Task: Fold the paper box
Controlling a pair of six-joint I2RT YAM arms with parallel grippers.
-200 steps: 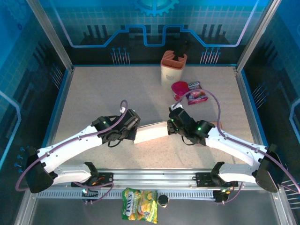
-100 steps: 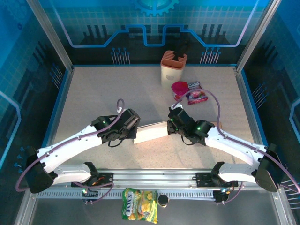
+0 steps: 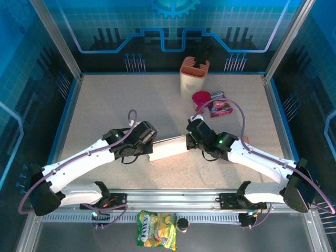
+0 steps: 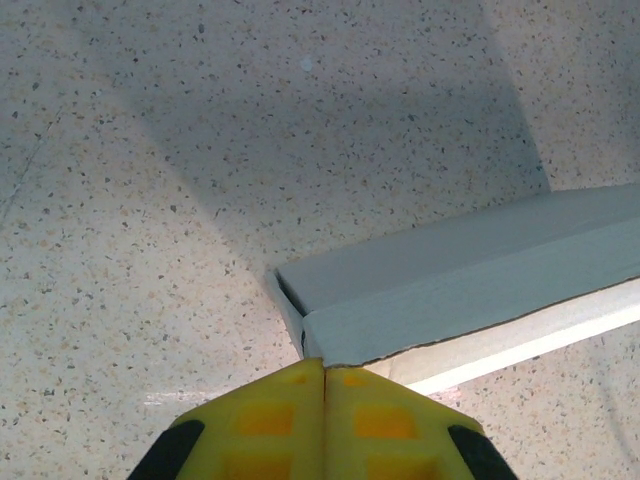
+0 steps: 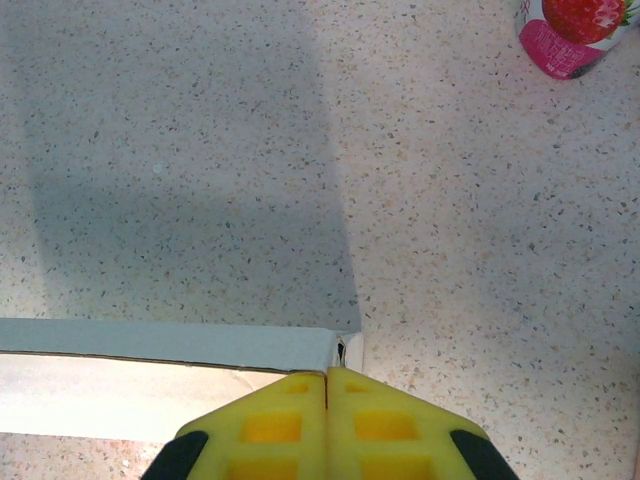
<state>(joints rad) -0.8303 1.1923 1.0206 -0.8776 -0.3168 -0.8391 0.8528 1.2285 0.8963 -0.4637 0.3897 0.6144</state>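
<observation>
Left fingers [image 4: 265, 420] and right fingers [image 5: 265, 425] closed, seemingly pinching opposite ends of paper box [image 3: 169, 148].

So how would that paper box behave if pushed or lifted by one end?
The paper box looks like thin card, so it is probably light and would slide easily on the table. Long and narrow, it would likely sag if lifted by one end. Its layered end by the shut left gripper may crease or spring open when pressed.
</observation>
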